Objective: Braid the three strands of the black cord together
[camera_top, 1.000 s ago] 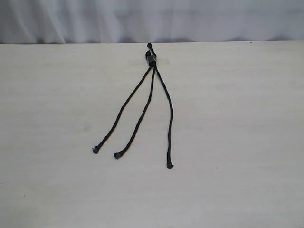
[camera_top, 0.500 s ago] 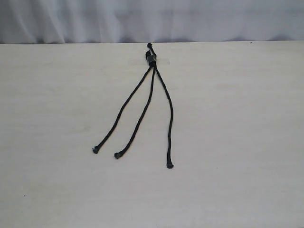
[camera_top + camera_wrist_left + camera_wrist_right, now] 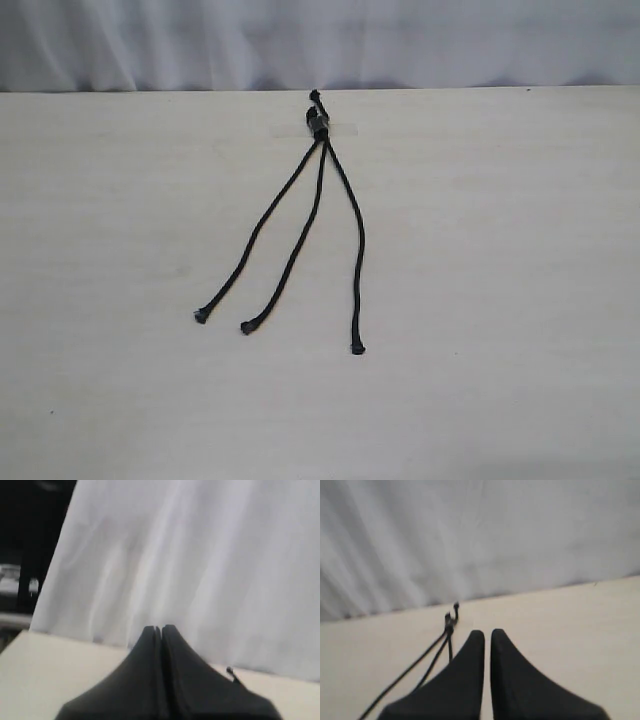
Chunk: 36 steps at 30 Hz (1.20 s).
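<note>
**Item 1.** We record one thin, matte black cord [image 3: 318, 122] of braided rope lying flat on the pale wood-grain tabletop [image 3: 500, 300]. Its knotted, bound end sits near the far edge, close to the white draped cloth backdrop [image 3: 400, 40].

**Item 2.** We count three strands [image 3: 295, 245] splitting from that knot and fanning out toward the near side, unbraided and not crossing one another.
- The left strand [image 3: 255, 235] runs diagonally.
- The middle one lies just beside it and ends near its tip.
- The right strand [image 3: 358, 240] bows outward, then runs down to a tip set apart from the other two.
- Each strand ends in a small knobby tip.

**Item 3.** The left gripper [image 3: 161, 630] is matte black and seen in its own wrist view. Its jaws are pressed together on nothing and held above the tabletop. A short piece of the cord shows past them.

**Item 4.** The right gripper [image 3: 487, 635] is matte black. Its jaws are drawn together with only a thin slit between them, and they hold nothing. In this wrist view the knot and the upper runs of the strands lie just beside the jaws, without touching them.
</note>
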Motion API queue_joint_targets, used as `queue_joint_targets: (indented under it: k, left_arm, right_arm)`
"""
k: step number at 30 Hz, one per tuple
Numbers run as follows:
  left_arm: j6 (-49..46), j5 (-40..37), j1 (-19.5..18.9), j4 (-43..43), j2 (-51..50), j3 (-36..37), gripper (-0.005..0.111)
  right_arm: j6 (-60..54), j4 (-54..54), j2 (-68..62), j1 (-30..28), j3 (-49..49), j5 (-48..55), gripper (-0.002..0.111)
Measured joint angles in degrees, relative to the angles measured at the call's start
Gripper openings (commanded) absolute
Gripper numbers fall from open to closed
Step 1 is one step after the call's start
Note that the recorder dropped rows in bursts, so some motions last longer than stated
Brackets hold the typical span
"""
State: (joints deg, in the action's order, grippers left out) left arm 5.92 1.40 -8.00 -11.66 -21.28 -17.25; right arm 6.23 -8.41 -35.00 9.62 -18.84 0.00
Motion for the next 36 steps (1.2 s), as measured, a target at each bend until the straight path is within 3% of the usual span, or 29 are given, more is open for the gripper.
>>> queue_joint_targets:
  k: [4, 7, 14, 19, 23, 28, 36]
  left_arm:
    - [0.0, -7.81, 0.41, 0.24, -13.37, -4.9, 0.0]
    - [-1.47, -10.48, 3.62, 0.24, -23.15, -7.01, 0.0]
    - [-4.68, -5.58, 18.8, 0.42, -45.12, -9.03, 0.005]
    - [-4.68, -2.63, 29.46, 0.42, -57.11, -13.48, 0.029]
    - [-5.15, -1.4, 35.24, 0.53, -65.28, -17.81, 0.041]
    - [-5.92, -1.4, 39.27, 0.53, -74.44, -22.91, 0.041]
    - [-10.43, -0.96, 42.27, 0.53, -85.14, -28.16, 0.04]
  right_arm:
    - [-4.79, 1.21, -12.66, 6.2, -4.22, 2.28, 0.004]
    - [-6.23, 1.33, -20.92, 8.67, -6.07, 2.68, 0.004]
    - [-6.92, 1.45, -35.66, 8.94, -7.03, 2.55, 0.004]
    - [-7.03, 1.55, -40.91, 8.94, -7.03, 1.93, 0.004]
    - [-7.03, 1.55, -41.79, 8.94, -7.03, 1.07, 0.004]
    - [-7.03, 1.55, -41.79, 8.94, -7.15, 0.73, 0.004]
    - [-7.03, 1.55, -41.79, 8.94, -7.15, 0.63, 0.004]
